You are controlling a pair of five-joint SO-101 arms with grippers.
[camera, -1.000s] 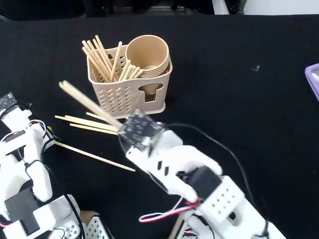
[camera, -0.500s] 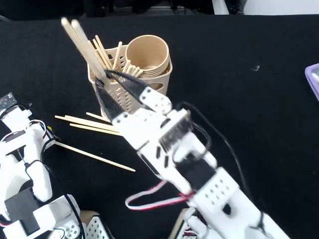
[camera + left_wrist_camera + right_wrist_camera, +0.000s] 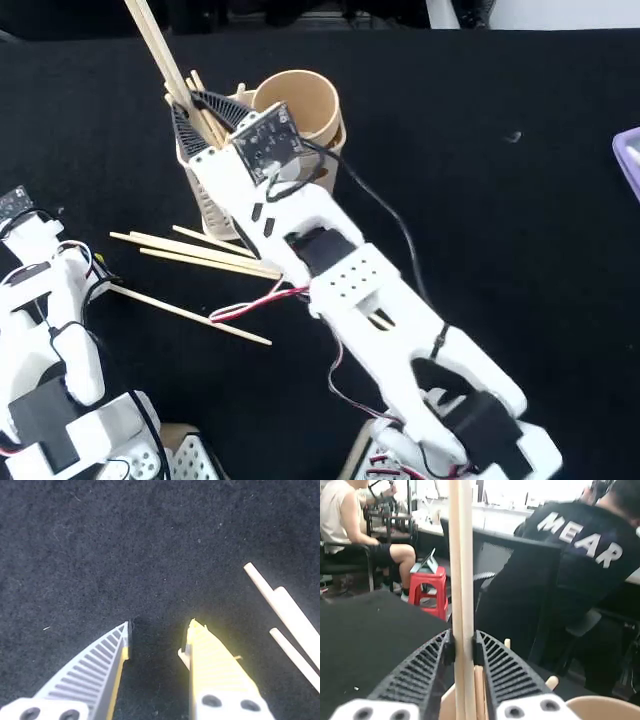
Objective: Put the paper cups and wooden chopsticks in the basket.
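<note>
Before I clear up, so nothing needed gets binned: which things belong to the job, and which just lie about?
Job: basket, paper cups, held chopsticks, right gripper, loose chopsticks.
Lying about: purple object at the table edge.

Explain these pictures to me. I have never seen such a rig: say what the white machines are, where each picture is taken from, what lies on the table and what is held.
These are two small white robot arms, each ending in a two-fingered gripper. The high view looks down on the black table; the other two pictures come from cameras on the arms' wrists. The right gripper is shut on two pale wooden chopsticks, at the beige slotted plastic basket, which holds more sticks and stacked tan paper cups. The left gripper is open, close over the table. Several loose chopsticks lie on the table beside the basket.
</note>
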